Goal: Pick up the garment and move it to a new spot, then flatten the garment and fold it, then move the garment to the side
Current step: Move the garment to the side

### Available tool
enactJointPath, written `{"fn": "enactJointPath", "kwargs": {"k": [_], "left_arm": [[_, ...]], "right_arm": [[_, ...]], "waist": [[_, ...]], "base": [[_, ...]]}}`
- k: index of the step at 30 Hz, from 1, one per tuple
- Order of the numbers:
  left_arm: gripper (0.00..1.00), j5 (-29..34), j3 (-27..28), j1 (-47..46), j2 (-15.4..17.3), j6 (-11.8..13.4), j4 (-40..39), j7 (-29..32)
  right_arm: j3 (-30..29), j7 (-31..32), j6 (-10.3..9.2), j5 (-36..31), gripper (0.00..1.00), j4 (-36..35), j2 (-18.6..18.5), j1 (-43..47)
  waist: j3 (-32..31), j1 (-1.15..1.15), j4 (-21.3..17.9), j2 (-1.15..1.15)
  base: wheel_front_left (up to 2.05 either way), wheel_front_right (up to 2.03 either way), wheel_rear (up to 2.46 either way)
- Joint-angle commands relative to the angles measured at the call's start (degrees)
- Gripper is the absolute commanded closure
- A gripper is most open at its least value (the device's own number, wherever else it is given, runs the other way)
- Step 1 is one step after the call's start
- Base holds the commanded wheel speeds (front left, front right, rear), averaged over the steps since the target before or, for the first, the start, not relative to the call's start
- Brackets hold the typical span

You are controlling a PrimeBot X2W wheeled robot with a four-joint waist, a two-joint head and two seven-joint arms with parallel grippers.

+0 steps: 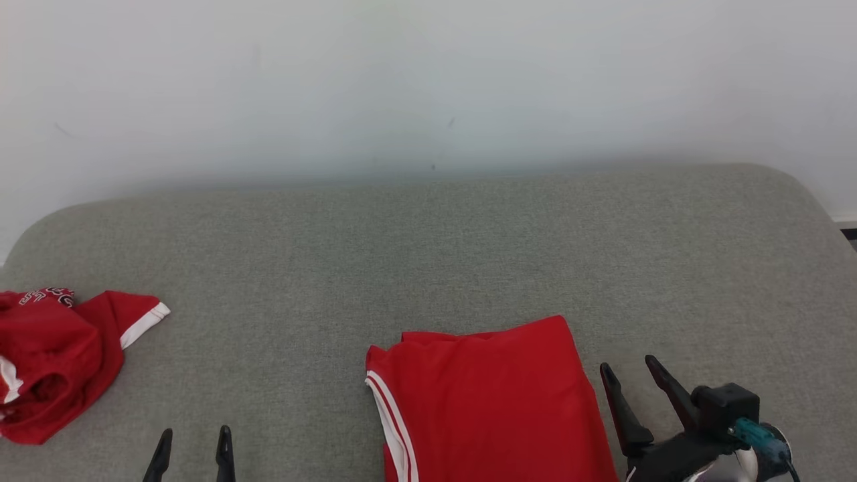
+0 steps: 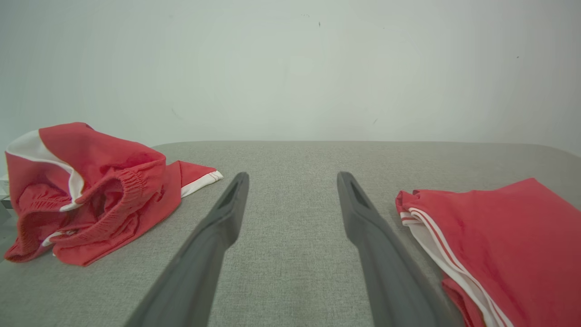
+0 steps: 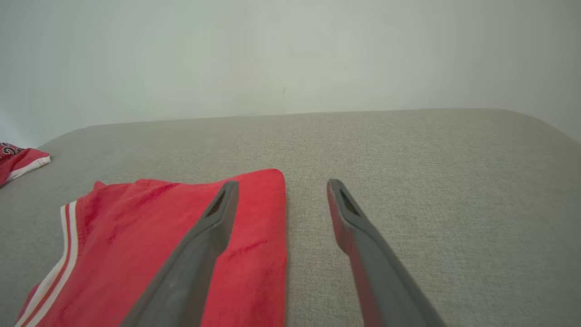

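surface: one big grey cushion [image 1: 428, 254], woven fabric with rounded corners, running right up to a plain pale wall [image 1: 428, 80] at 12 o'clock.

folded garment [image 1: 492, 402]: red, sitting at about 6 o'clock in the head view, a touch right of centre. It's folded into a tidy flat rectangle that runs off the bottom of the frame. It lies on the cushion and nothing is holding it.

striped edge [image 1: 395, 428]: the white-and-red banding is on the garment's 9 o'clock side. The 3 o'clock side is just a clean plain fold.

crumpled pile [image 1: 57, 361]: more red clothing with white trim, bunched up over at 8 o'clock, well apart from the folded one. The left wrist view [image 2: 91, 195] shows an elastic waistband in the bundle. There's some lettering at the top of it, too small to read.

left gripper [image 1: 194, 434]: only the fingertips poke in at 7 o'clock, between the pile and the folded piece. The fingers are spread wide with nothing in them, and its own camera [image 2: 292, 177] shows bare cushion in the gap.

right gripper [image 1: 627, 363]: at 5 o'clock, just beside the garment's 3 o'clock edge. It's also spread wide and empty. In its own camera [image 3: 282, 183] one finger lines up over the red cloth near the fold and the other over bare cushion. It's not touching the cloth.
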Motion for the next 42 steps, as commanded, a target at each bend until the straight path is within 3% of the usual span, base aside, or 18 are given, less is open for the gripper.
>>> {"fn": "enactJointPath", "kwargs": {"k": [1,11,21,22,23,32,38,42], "left_arm": [[0.0,0.2,-0.3,-0.8,-0.2,-0.2,0.4,-0.2],[0.0,-0.2,-1.5,-2.8,-0.4,-0.3,1.5,-0.2],[0.0,-0.2,-1.0,-4.0,-0.5,-0.3,1.6,-0.2],[0.0,-0.1,-1.1,-4.2,-0.5,-0.3,1.7,-0.2],[0.0,-0.1,-1.1,-4.3,-0.6,-0.3,1.8,-0.2],[0.0,-0.6,-1.7,-6.4,-0.7,-0.3,0.6,-0.2],[0.0,-1.0,-3.5,-9.7,-0.8,-0.3,-1.0,-0.2],[0.0,-0.8,-4.7,-13.3,-0.8,-0.3,-2.5,-0.2]], "right_arm": [[0.6,1.1,-0.14,0.4,0.0,2.2,-0.5,-1.6],[5.5,3.5,-0.14,3.3,0.0,19.5,-0.8,-8.6],[12.4,3.7,-0.13,8.4,0.0,31.8,1.0,-13.5],[13.4,4.1,-0.1,8.8,0.58,32.8,1.1,-14.0],[14.2,4.2,-0.07,9.4,1.0,33.4,1.2,-14.5],[18.5,2.7,-0.09,13.9,1.0,34.3,-1.8,-26.1],[20.3,3.7,-0.08,15.1,1.0,34.4,-6.0,-35.8],[21.5,4.3,-0.08,15.9,1.0,34.6,-10.6,-43.8]], "waist": [[0.6,0.0,1.0,0.0],[2.3,0.0,4.7,0.0],[3.8,0.0,5.3,0.0],[3.8,0.0,5.2,0.0],[3.9,0.0,5.2,0.0],[7.8,0.0,4.8,0.0],[14.3,0.0,4.5,0.0],[20.6,0.0,2.9,0.0]], "base": [[0.0,0.0,0.0],[0.0,0.0,0.0],[0.0,0.0,0.0],[0.0,0.0,0.0],[0.0,0.0,0.0],[0.0,0.0,0.0],[0.0,0.0,0.0],[0.0,0.0,0.0]]}}
